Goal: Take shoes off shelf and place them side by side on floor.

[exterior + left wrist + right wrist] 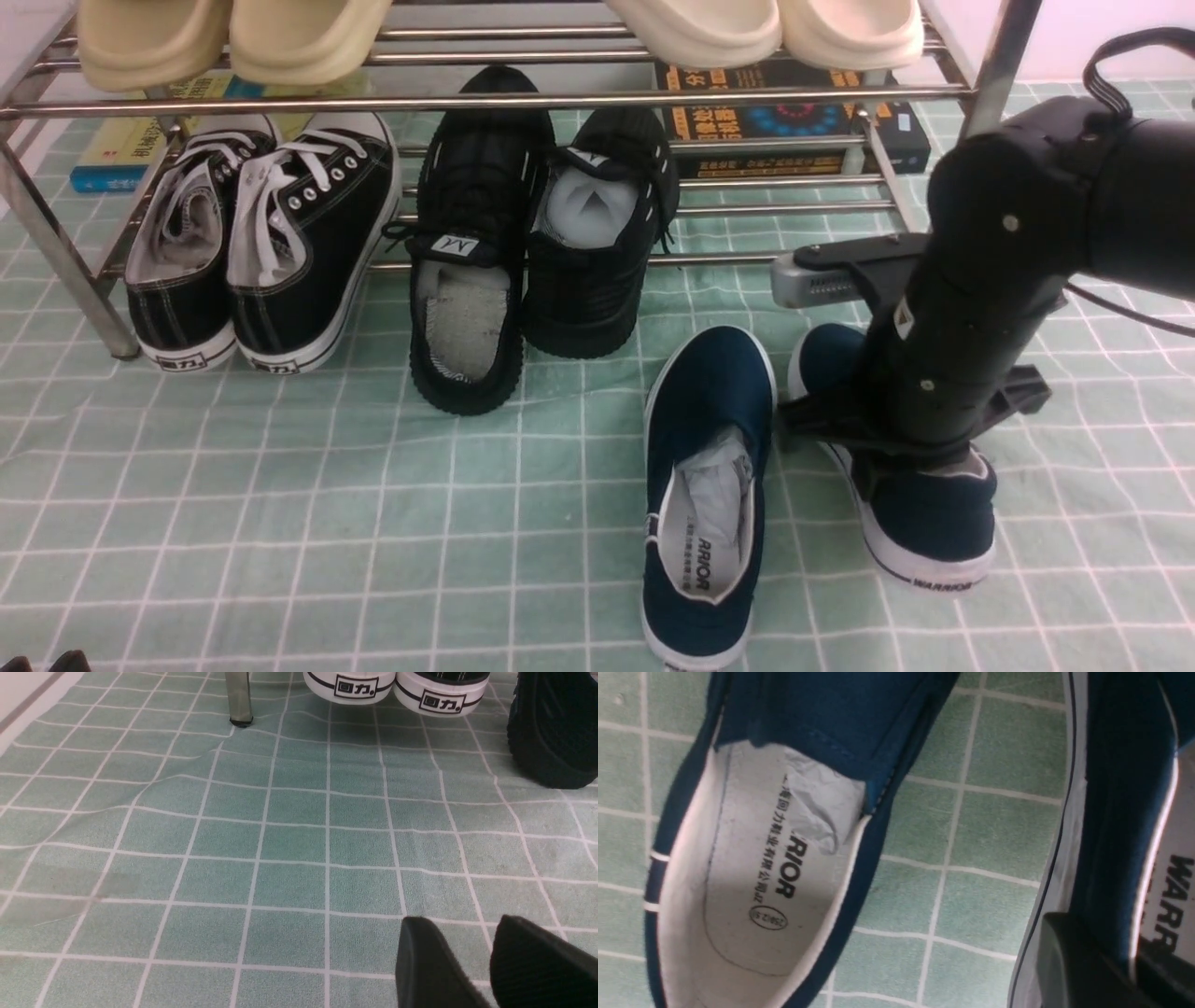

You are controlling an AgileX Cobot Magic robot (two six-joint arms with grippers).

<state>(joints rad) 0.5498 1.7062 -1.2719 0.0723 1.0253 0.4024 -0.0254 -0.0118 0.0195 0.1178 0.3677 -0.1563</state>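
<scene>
Front view: left navy shoe [714,401] and right navy shoe [934,523] lie side by side on the floor [280,523]. Right pincer [1106,945] clamps the right one's wall; left pincer [460,926] hangs slightly parted, empty.

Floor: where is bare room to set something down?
Widest bare floor lies left of the left navy shoe, in front of the black sneakers. Crowded: the strip between it and the right navy shoe under the right gripper.

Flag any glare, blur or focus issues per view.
Front view: even light, sharp, glints on the shelf rods. Left wrist view: floor crisp, left fingers dark, little detail. Right wrist view: shoe slightly soft, insole print readable.
</scene>
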